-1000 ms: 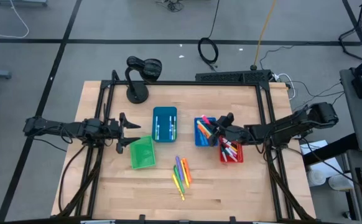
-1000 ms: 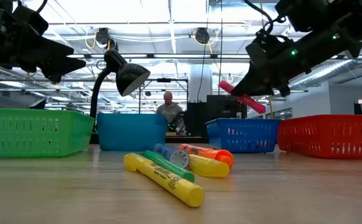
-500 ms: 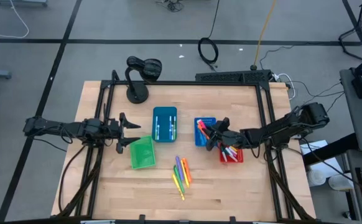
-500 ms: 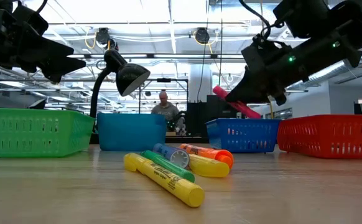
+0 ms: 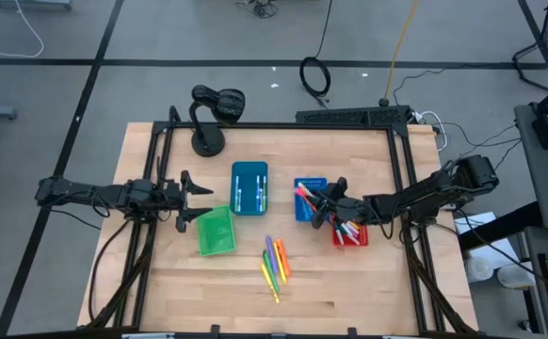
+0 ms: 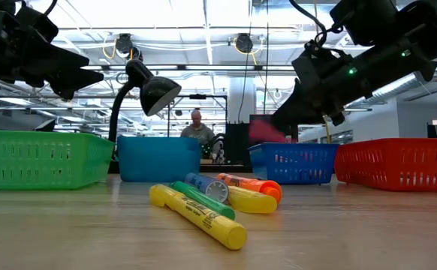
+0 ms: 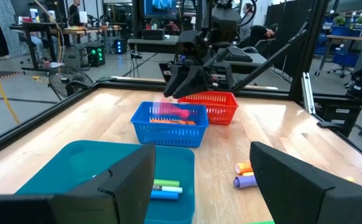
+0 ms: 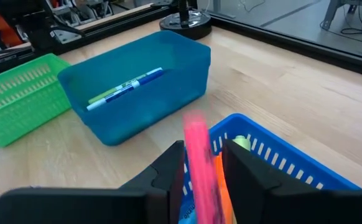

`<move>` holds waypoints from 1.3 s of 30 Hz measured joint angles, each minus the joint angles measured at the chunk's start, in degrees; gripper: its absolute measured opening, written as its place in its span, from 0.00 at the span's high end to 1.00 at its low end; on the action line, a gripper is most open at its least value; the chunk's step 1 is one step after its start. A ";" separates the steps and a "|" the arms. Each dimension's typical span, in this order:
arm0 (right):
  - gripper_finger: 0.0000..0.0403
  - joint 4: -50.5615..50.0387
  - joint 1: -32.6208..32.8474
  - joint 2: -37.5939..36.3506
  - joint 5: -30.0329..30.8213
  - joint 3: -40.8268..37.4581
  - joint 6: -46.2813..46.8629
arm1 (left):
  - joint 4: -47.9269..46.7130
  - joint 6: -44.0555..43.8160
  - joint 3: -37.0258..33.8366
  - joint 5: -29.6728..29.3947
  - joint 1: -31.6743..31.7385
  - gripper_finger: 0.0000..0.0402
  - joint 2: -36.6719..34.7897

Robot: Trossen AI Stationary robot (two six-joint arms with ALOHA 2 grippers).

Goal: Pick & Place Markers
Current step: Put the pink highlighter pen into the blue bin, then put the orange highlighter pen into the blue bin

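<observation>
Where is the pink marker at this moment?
In the right wrist view, the pink marker is between the right gripper's fingers, over the blue basket, which stands beside the red basket.

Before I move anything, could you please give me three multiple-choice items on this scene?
1. The right claw hangs over:
A. the blue basket
B. the green basket
C. the lamp base

2. How many bins stand on the table?
A. two
B. four
C. six

3. The left claw is:
A. open and empty
B. shut on a marker
C. gripping a bin's rim

Answers:
1. A, since the high view puts its fingers above that basket.
2. B, since green, teal, blue and red bins show.
3. A, since its wrist view shows fingers wide apart with nothing between them.
</observation>
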 joint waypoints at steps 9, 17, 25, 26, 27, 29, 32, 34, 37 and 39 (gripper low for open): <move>0.76 0.11 0.00 0.00 -0.02 0.02 0.73 | 0.00 0.01 0.01 0.00 0.00 0.34 -0.01; 0.77 0.09 0.00 0.00 -0.04 0.02 0.18 | 0.00 0.02 -0.01 0.00 0.00 0.34 -0.01; 0.76 0.09 0.00 0.00 -0.07 0.02 0.14 | 0.00 0.02 0.02 0.00 0.00 0.34 -0.01; 0.76 0.09 0.00 0.00 -0.05 0.02 0.14 | 0.00 -0.01 0.02 0.00 0.00 0.34 -0.01; 0.76 0.09 0.00 0.00 -0.07 0.02 0.14 | 0.00 -0.01 0.02 0.00 0.00 0.34 -0.01; 0.77 0.09 0.00 0.00 -0.07 0.02 0.13 | 0.00 0.00 0.01 0.00 0.00 0.34 -0.01; 0.76 0.09 0.00 0.00 -0.07 0.02 -2.32 | 0.00 0.02 0.01 0.00 0.00 0.34 -0.01; 0.76 0.14 0.07 0.00 -0.66 0.02 -5.83 | 0.00 0.00 0.02 0.00 0.00 0.34 -0.01; 0.76 0.97 0.04 0.00 -8.11 0.02 -11.92 | 0.00 0.01 0.01 0.00 0.00 0.34 0.00; 0.77 2.24 0.04 0.00 -16.25 0.02 -16.17 | 0.00 0.00 0.00 0.00 0.00 0.34 0.00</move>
